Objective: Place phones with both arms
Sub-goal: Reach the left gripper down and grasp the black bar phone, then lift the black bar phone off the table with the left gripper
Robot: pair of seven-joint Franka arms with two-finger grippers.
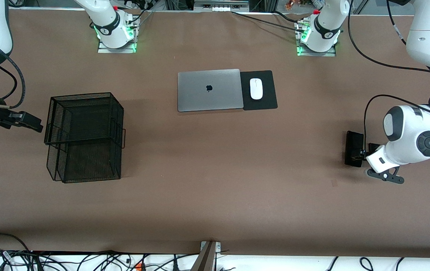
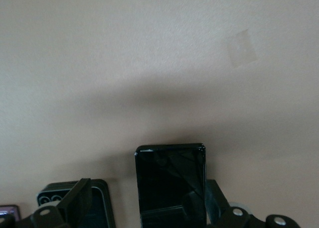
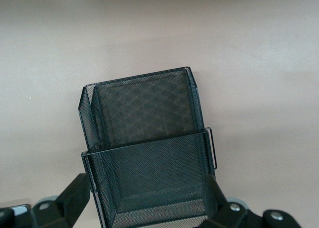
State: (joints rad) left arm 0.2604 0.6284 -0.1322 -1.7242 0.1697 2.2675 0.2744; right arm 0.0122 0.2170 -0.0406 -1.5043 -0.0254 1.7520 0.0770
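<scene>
My left gripper (image 2: 137,215) hangs open over the black phone (image 2: 170,185) at the left arm's end of the table. I should probably centre before squeezing its long edges. My right gripper (image 3: 142,210) waits open beside the mesh tray (image 1: 85,135).

An apple logo marks the grey laptop (image 1: 210,90); no other marking is legible.
</scene>
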